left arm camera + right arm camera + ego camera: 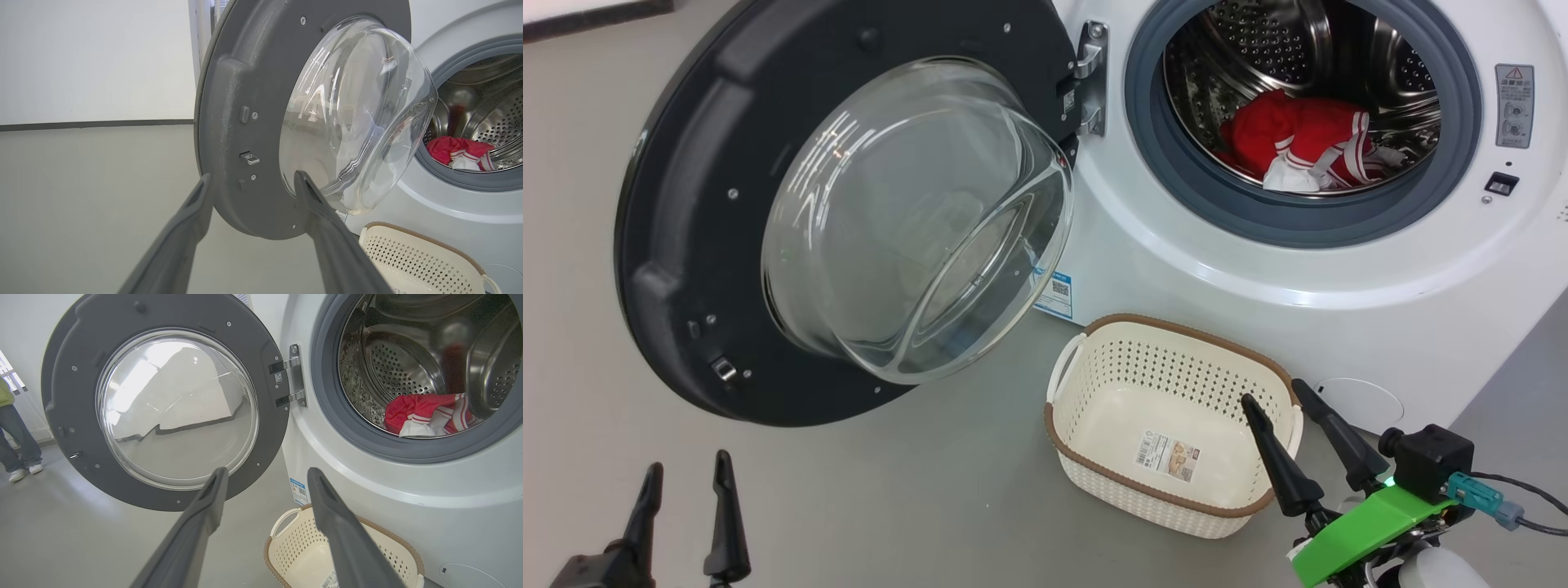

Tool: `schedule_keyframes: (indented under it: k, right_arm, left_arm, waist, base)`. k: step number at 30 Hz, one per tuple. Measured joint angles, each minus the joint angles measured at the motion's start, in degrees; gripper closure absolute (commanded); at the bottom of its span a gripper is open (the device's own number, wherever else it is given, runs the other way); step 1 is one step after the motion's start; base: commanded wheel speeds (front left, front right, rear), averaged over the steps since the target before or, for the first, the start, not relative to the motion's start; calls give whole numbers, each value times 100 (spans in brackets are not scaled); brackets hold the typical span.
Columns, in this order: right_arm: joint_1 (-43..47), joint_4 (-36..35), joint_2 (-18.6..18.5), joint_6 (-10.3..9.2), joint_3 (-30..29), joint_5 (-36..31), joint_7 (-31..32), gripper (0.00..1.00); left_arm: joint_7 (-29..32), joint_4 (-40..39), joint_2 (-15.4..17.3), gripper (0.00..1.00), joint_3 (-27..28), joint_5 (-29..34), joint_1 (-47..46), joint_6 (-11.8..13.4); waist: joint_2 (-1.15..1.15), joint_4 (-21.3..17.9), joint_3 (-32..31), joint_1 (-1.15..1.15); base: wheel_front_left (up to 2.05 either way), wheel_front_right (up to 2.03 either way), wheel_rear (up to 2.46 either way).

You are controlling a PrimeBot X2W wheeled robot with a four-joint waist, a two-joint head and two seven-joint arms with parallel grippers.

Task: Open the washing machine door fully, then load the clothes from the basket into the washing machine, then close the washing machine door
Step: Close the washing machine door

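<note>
The washing machine door [686, 204] is standing wide open across the upper left of the head view. Its glass bowl [915, 220] is bulging outward and covering part of the blue label sticker [1055, 296] on the washing machine [1176, 269]. The clothes [1298, 147] are lying in the drum at upper right, bunched so single garments are hard to tell apart. The basket [1176, 327] is sitting on the floor [890, 490] below the opening. The left gripper [688, 461], at lower left, is spreading its fingers wide and holding nothing, with its body cut off by the frame edge. The right gripper [1272, 392], at lower right, is gaping too and empty, overlapping the basket's right corner and partly masking the round filter cap [1372, 404]. A person's legs [16, 445] are showing at the left edge of the right wrist view, cropped above.
</note>
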Motion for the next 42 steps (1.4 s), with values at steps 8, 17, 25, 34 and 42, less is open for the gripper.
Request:
schedule_keyframes:
  k: [8, 17, 25, 34, 42]
  right_arm:
    - [-1, 4, -19, 0, 10, 8, 0, 0]
    - [-1, 16, -24, 0, 20, 7, 0, 0]
    - [-1, 29, -23, 0, 46, 8, 0, 0]
    - [-8, 34, -26, 0, 163, 33, 0, 0]
    - [-27, 47, -64, 0, 188, 33, 0, 0]
  left_arm:
    - [181, -301, 259, 100, 96, -54, -115, -7]
    - [719, -853, 708, 100, 481, -416, -408, -112]
    - [1410, -1048, 1285, 100, 870, -859, -1261, -270]
    - [2518, 625, 1400, 100, 1768, -2807, -2709, -565]
    - [3504, 2271, 1473, 100, 2507, -4236, -3809, -545]
  waist:
    - [0, -72, 34, 0]
    - [0, -128, 24, 0]
    - [0, -162, 1, 0]
    - [0, -307, 41, 0]
    - [0, -522, 179, 0]
  base:
    - [0, 0, 0]
    - [0, 0, 0]
    - [0, 0, 0]
    - [0, 0, 0]
    - [0, 0, 0]
